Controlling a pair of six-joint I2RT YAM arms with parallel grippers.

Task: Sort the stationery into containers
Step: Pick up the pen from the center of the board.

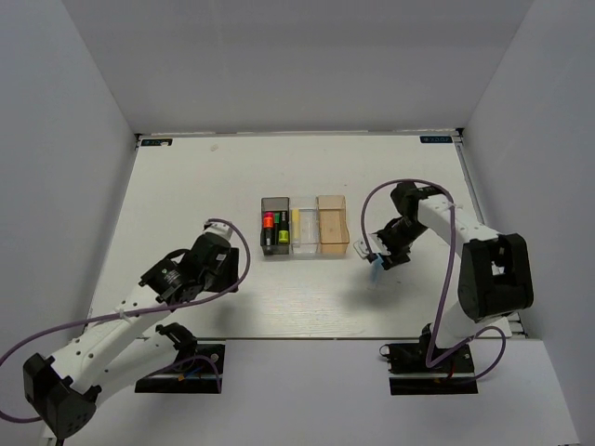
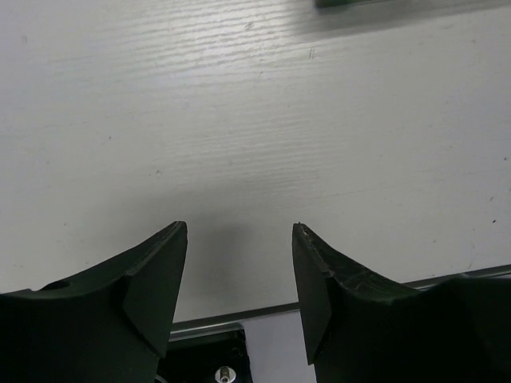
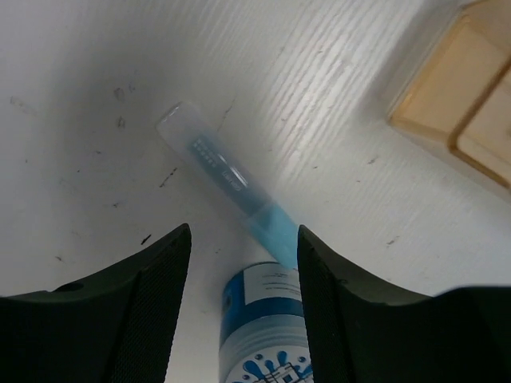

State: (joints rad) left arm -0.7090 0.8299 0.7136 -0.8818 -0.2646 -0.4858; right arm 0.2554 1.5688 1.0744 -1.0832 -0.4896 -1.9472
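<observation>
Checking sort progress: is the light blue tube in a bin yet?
No, the light blue tube lies on the table, outside the orange bin.

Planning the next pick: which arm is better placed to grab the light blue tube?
Right. The right fingers hang open over the light blue tube beside the orange bin; the left fingers sit to the left of the grey bin.

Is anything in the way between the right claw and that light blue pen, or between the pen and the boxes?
Yes: the blue-white roll lies between the fingers of the open right gripper, against the light blue pen at its near end. Nothing visible lies between pen and orange bin.
</observation>
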